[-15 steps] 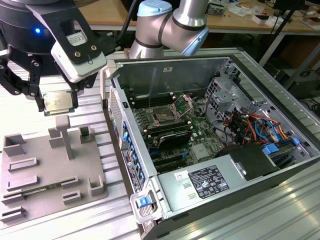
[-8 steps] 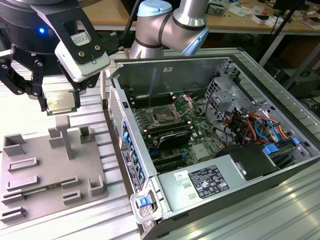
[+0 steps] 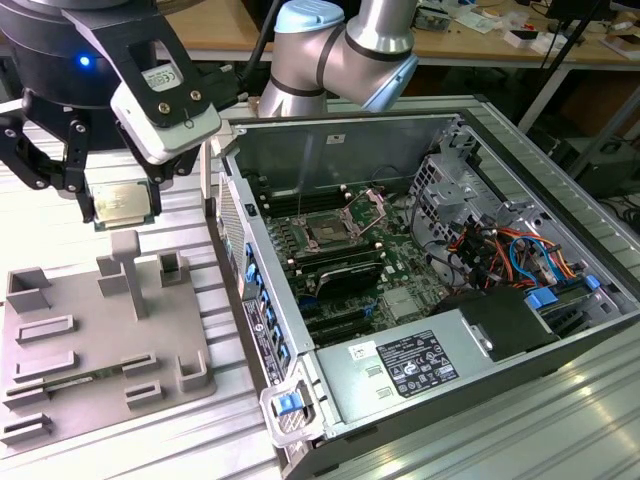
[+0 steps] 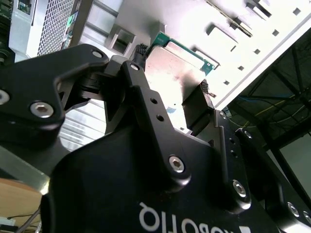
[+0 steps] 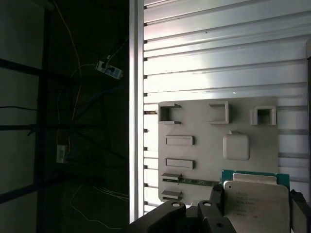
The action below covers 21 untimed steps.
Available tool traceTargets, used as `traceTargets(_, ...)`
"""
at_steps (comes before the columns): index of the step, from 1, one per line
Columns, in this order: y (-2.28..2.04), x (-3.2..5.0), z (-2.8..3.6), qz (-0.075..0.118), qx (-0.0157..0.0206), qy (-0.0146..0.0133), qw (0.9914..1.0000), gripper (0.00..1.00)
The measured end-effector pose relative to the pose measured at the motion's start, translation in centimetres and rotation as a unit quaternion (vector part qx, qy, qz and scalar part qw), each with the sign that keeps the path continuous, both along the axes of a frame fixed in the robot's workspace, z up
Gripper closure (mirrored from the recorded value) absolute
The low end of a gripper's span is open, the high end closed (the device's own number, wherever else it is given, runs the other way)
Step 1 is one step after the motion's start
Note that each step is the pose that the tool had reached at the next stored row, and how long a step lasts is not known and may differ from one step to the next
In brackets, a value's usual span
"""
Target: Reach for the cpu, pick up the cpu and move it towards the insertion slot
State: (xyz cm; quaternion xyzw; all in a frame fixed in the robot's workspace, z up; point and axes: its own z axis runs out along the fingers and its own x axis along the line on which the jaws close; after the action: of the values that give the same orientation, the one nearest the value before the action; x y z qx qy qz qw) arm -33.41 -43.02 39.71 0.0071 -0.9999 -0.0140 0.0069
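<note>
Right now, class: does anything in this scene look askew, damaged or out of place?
Nothing stands out. The cpu sits level in the pincer, lifted above the grey tray. The slot in the case lies open, clamp raised.

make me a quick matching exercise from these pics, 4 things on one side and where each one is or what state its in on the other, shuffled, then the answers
Things
1. small flat square silvery cpu
2. square dark insertion slot framed in shiny metal
3. grey moulded fixture plate
4. black two-finger gripper

States or places
A. lying on the ribbed metal table, under the held chip
B. shut on the chip's edges
C. lifted off the table, clamped between two fingers
D. inside the open computer case, clamp open, nothing in it

Pairs: 1-C, 2-D, 3-A, 4-B
</note>
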Motion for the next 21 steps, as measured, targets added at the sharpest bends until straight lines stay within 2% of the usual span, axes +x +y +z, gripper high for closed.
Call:
traceTargets(4,0.0,0.32,0.0,0.0,-0.0004,0.0,1.0,0.45)
traceTargets(9,0.03,1.3,0.0,0.0,-0.0018,0.0001,1.0,0.45)
traceTargets(17,0.04,1.6,0.0,0.0,-0.0022,0.0,1.0,0.45)
traceTargets(21,0.05,2.19,0.0,0.0,-0.0024,0.0,1.0,0.45)
